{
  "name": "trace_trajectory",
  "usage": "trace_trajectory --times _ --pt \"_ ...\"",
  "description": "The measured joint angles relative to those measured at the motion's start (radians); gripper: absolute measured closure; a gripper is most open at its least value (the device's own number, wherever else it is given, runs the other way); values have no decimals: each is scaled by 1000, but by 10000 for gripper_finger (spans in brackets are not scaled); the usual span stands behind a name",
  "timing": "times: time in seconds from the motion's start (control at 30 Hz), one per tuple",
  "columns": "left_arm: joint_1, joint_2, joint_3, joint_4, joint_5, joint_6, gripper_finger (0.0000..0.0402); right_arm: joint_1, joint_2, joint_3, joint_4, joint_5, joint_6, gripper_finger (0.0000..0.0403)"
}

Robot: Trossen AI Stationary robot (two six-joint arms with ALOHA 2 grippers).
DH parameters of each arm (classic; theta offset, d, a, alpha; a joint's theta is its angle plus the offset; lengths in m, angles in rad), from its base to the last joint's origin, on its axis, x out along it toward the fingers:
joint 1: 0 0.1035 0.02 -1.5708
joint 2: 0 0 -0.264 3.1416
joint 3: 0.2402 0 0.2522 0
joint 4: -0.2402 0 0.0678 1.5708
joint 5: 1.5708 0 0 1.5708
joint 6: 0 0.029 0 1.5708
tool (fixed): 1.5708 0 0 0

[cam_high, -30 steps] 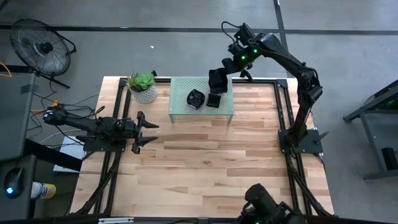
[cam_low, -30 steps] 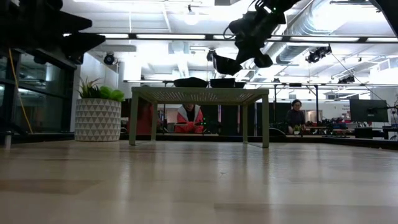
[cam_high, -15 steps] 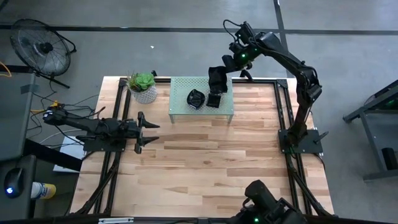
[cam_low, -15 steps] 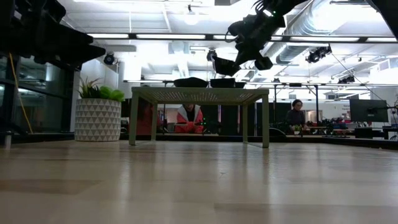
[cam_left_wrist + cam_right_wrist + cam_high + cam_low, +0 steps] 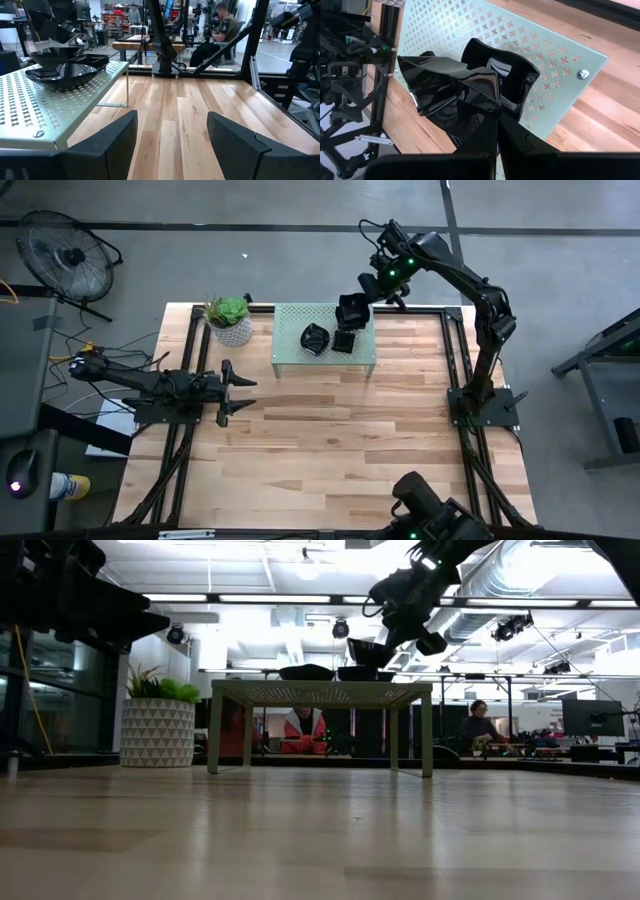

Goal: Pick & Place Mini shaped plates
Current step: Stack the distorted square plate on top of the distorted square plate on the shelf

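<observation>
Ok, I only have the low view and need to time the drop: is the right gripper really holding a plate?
Observer: Yes. The right wrist view shows the right gripper shut on a black plate.
Operator: What's already on the stand?
Observer: From above, the stand carries two dishes side by side: a wavy-rimmed dish and a square dish.
Operator: And the left arm?
Observer: The left gripper waits open at the table's left side.
</observation>
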Motion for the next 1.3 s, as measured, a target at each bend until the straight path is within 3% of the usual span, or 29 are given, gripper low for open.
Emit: trace_trajectory --times 0.47,1.3 --pt "0 0 0 0 0 0 165 39 4 0 14 67 27 403" --pt "0 0 0 0 -1 -1 165 39 60 0 29 49 44 399"
